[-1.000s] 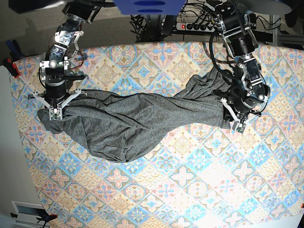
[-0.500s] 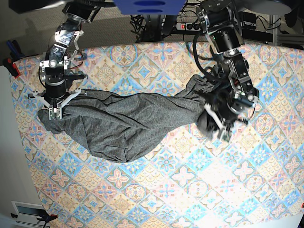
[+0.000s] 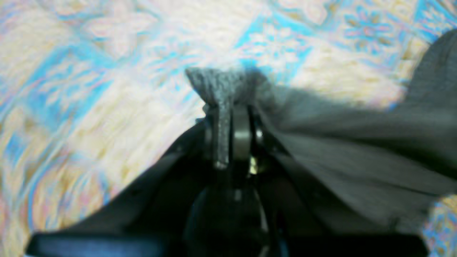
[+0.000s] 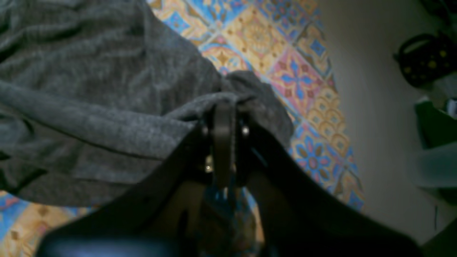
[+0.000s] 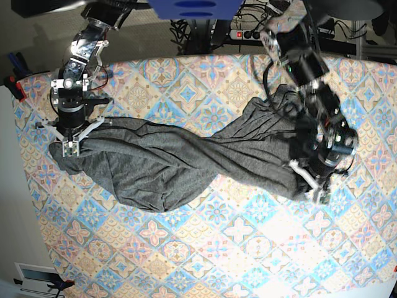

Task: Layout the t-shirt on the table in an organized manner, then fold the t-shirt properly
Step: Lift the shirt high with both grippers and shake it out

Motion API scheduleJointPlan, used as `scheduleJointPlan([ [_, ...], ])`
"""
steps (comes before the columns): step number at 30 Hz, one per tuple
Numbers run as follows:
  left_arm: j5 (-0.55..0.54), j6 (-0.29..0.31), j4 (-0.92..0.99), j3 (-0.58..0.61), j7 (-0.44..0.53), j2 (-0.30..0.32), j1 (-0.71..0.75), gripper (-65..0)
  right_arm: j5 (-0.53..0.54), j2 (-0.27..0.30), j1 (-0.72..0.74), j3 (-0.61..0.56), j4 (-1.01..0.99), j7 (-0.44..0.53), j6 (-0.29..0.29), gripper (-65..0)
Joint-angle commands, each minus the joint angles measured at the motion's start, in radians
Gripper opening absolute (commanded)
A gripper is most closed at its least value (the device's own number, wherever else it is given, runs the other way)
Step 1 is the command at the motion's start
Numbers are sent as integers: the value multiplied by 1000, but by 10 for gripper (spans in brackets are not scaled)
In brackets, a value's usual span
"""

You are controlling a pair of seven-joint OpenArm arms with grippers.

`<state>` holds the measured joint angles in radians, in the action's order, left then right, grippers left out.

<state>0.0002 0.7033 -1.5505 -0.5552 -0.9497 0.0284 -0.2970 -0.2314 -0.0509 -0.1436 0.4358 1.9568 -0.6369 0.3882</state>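
Overhead, the base view takes in the whole t-shirt [image 5: 180,164], a grey twisted band lying across the upper half of the patterned surface [image 5: 236,248], wide and rumpled toward 9 o'clock and drawn narrow toward 3 o'clock; the wrist views show only the corners being held. In the left wrist view, which is blurred, the left pincer [image 3: 228,107] is closed on a small tuft of grey fabric that sticks out past the tips toward 12 o'clock, while the rest of the cloth trails off toward 4 o'clock above the surface. In the right wrist view the right pincer [image 4: 223,107] is closed narrow on a bunched fold of the shirt, whose fabric spreads from the tips toward 9 o'clock; the cloth's edge and a grey floor with objects on it lie toward 3 o'clock. From above, the left arm reaches down from 1 o'clock, its pincer [image 5: 317,189] at the shirt's narrow end, and the right arm hangs from 11 o'clock, its pincer [image 5: 71,148] at the wide end
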Motion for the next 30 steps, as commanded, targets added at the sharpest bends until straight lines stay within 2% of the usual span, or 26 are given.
scheduleJointPlan([
  [1,-30,-5,-58,-10,10,34,-52,-608,5,6,11,-2,17,19,-7,-650],
  [3,-21,-5,-81,-10,-50,38,-113,-608,7,6,20,-2,8,-48,-7,-650],
  [7,-19,-5,-37,-7,-101,35,-215,-608,7,7,184,-1,-9,-156,-7,-650],
  [10,-18,-5,54,-9,-99,38,-285,-608,5,24,313,-1,-20,-194,-7,-650],
  [15,-19,-5,183,-7,-91,48,-396,-608,5,79,433,-2,-106,-248,-7,-650],
  [23,-19,-9,546,80,71,97,-623,-608,5,145,684,-12,-382,-243,-7,-650],
  [25,-19,-58,660,103,154,101,-690,-608,5,165,767,-42,-474,-242,-7,-650],
  [30,-19,-96,938,117,309,133,-856,-608,5,214,902,-114,-646,-163,-7,-650],
])
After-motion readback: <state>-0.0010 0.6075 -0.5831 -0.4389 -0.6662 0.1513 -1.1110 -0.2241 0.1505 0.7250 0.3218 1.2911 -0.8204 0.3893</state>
